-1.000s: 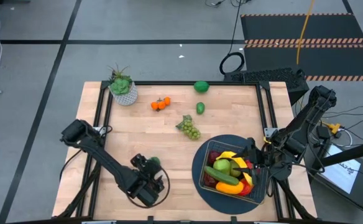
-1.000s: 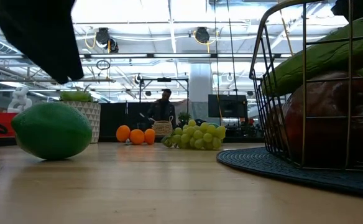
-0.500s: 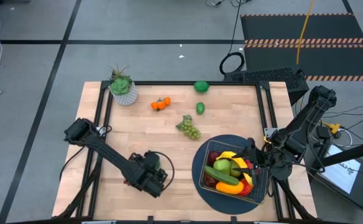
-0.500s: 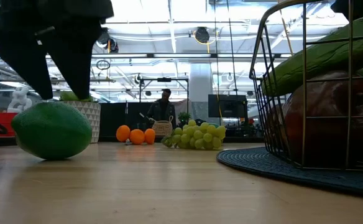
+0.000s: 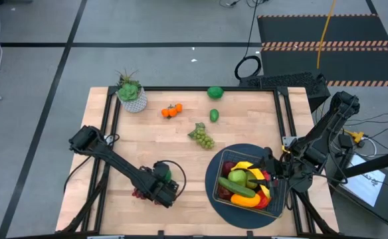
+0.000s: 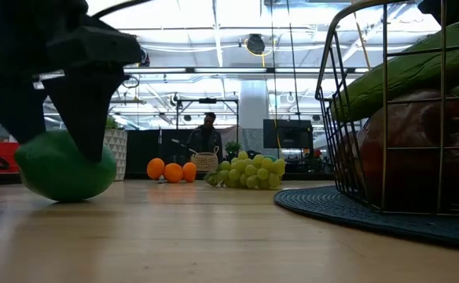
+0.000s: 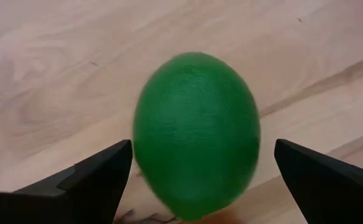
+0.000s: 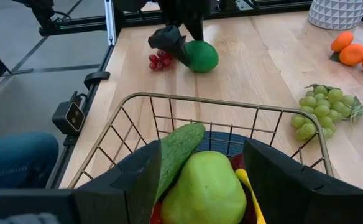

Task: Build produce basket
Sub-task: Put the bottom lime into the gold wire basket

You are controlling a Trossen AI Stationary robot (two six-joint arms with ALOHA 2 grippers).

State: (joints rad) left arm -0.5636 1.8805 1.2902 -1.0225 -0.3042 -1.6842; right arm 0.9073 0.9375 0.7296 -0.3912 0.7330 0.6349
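Note:
A large green fruit (image 7: 197, 134) lies on the wood near the table's near edge, left of centre. My left gripper (image 7: 203, 149) points down over it, open. One finger stands on each side of the fruit, with a gap between finger and fruit on both sides. In the low view one finger comes down in front of the fruit (image 6: 64, 173), the other behind it. The wire basket (image 5: 219, 174) holds a pear, a cucumber, a banana and red pieces, and it stands on the round dark mat (image 5: 247, 216). My right gripper (image 5: 268, 172) hovers open over the basket's right end.
A small red cluster (image 5: 137, 192) lies just left of the left gripper. Farther back are green grapes (image 5: 202, 136), a small lime (image 5: 214, 115), oranges (image 5: 171, 111), another green fruit (image 5: 214, 92) and a potted plant (image 5: 131, 93). Bare wood lies between the green fruit and the mat.
My left gripper has stayed near the table's near edge. It has sunk and rolled about its wrist. Its open fingers were above and short of the green fruit and now straddle it. The fruit has not moved.

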